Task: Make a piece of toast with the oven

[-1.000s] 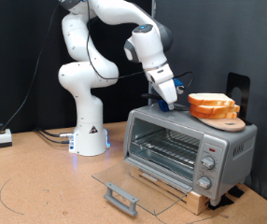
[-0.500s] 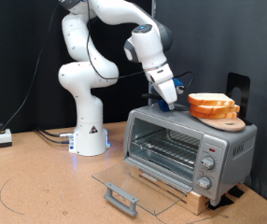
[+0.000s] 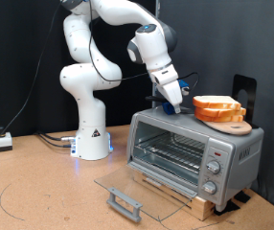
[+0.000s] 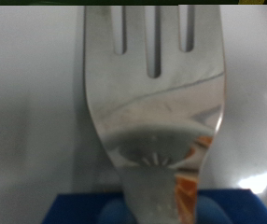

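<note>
Oven (image 3: 190,153) top — fork-holding end effector (image 3: 173,108) beside stacked toast (image 3: 216,104).

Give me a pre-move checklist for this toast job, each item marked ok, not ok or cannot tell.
1. Oven door open: ok, the glass door lies dropped flat in front.
2. Oven rack free: ok, nothing shows on it.
3. Bread ready: ok, the pieces of toast sit stacked on the wooden board on top of the oven.
4. Claw carries the fork: ok, a fork fills the wrist view.
5. Fork touching the bread: not ok, it is short of the slices.
</note>
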Action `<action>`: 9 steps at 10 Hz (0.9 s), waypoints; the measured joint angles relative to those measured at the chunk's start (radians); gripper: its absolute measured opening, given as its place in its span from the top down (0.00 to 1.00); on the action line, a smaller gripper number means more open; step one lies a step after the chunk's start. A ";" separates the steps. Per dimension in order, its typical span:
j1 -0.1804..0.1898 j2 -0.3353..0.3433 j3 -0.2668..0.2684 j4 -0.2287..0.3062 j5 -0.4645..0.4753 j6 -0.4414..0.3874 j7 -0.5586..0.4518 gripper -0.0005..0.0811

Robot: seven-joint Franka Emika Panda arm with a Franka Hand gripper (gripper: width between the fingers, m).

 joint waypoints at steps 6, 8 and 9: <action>-0.016 -0.022 0.000 0.005 -0.066 -0.047 0.012 0.01; -0.016 -0.022 -0.001 0.004 -0.053 -0.047 0.014 0.04; -0.016 -0.022 -0.001 0.004 -0.046 -0.047 0.014 0.04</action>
